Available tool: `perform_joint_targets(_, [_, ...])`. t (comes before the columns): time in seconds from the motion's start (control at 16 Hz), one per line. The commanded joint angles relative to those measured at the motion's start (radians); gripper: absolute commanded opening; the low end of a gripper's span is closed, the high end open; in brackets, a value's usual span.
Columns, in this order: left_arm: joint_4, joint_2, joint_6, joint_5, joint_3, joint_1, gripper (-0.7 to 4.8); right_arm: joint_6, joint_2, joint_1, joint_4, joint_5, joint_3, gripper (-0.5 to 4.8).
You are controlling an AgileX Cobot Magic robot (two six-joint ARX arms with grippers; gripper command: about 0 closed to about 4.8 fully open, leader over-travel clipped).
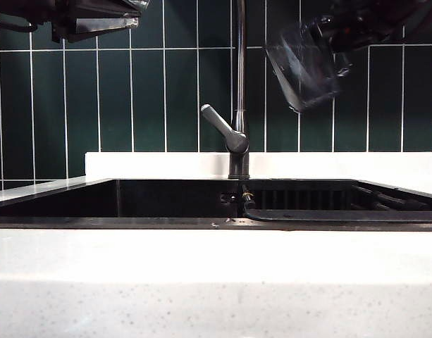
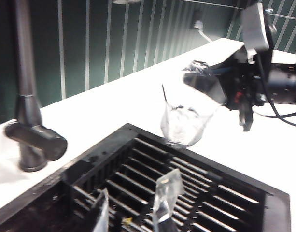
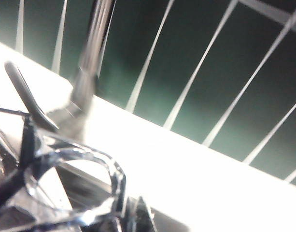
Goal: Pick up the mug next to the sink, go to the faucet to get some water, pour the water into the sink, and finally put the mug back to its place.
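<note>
We see the clear, faceted glass mug [image 1: 305, 68] gripped in the right hand [image 1: 342, 32], high in the air to the right of the faucet and tipped sideways above the right part of the sink. In the left wrist view the mug [image 2: 186, 113] hangs tilted over the ribbed black rack [image 2: 196, 186] at the sink's edge, its angular walls catching the light. The tall slim dark metal faucet [image 1: 239, 84], with its grey lever handle [image 1: 219, 125] angled to the left, rises from the white speckled bench [image 1: 216, 282] behind the wide black rectangular sink [image 1: 166, 201]. The left hand [image 1: 96, 21] hangs high at upper left, jaws partly apart and empty. Dark green glossy wall tiles [image 1: 145, 91] with pale grout back the scene.
</note>
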Motion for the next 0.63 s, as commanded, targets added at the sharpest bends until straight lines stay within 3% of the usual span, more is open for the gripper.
perform_joint_targets(0.06, [0.01, -0.005, -0.018, 0.016, 0.002, -0.004, 1.2, 0.23, -0.007, 0.001, 0.06, -0.007, 0.006, -0.07])
perform_joint_targets(0.63, [0.025, -0.005, 0.022, 0.011, 0.002, -0.047, 1.2, 0.424, -0.009, 0.0, 0.131, -0.022, -0.073, -0.07])
